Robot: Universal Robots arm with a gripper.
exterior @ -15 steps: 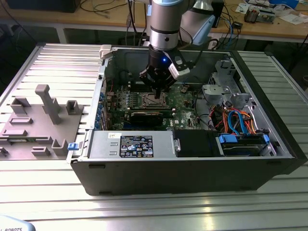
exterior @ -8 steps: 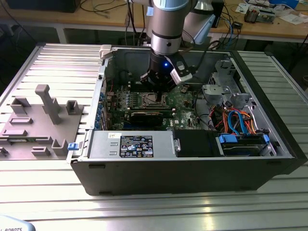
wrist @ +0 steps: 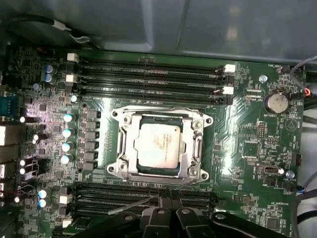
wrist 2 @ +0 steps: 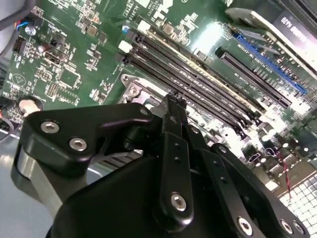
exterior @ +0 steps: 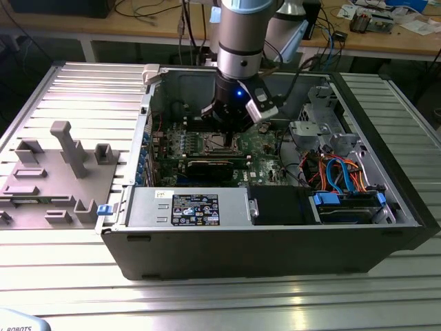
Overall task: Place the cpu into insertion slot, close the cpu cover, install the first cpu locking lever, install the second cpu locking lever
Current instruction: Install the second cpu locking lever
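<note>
While the arm reaches down into the open computer case [exterior: 275, 234], its gripper [exterior: 225, 131] hangs just above the motherboard [wrist: 237, 129], over the socket region near the board's middle in the exterior view. In the first wrist view the cpu [wrist: 159, 145] lies flat in its socket, pale silvery face up, and the cpu cover [wrist: 194, 144] lies down around it as a square metal frame with the chip showing through the open centre. A thin wire lever [wrist: 148, 202] runs slanting along the socket's edge nearest the gripper, passing just by the fingertips [wrist: 166, 195]. The fingers appear drawn together at their tips in both wrist views, with nothing clearly gripped between them; whether they touch the lever I cannot tell. Black memory slots [wrist: 148, 74] flank the socket on two sides, one bank lying directly under the fingers. A round coin battery [wrist: 277, 102] sits well off to one side of the socket, and a row of small capacitors [wrist: 67, 139] stands on the other. In the exterior view, a power supply [exterior: 186, 207] with a label fills the case's near side, bundled orange and blue cables [exterior: 337, 172] crowd the exterior view's right, and a grey fixture block [exterior: 55, 172] rests on the ribbed table [exterior: 220, 303] at the left.
</note>
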